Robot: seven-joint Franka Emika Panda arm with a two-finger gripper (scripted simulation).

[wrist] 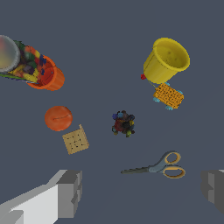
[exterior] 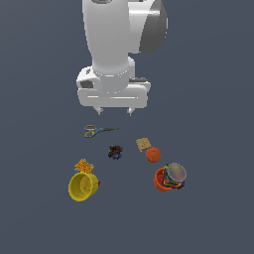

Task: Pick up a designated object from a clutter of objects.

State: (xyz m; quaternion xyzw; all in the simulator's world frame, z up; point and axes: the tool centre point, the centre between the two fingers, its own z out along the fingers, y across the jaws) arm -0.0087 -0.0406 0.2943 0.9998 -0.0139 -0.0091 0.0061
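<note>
The scissors lie flat on the grey floor, tan-orange loop handles toward the exterior view's left, thin blades pointing right. My gripper hangs open well above the floor, just behind the scissors, with nothing between its fingers. Around lie the clutter of objects: a dark multicoloured toy, an orange ball, a tan cracker square, and an orange waffle-patterned piece.
A yellow cup stands upright at the exterior view's lower left. An orange bowl with a clear lid stands at the lower right. The robot's white arm rises behind the gripper.
</note>
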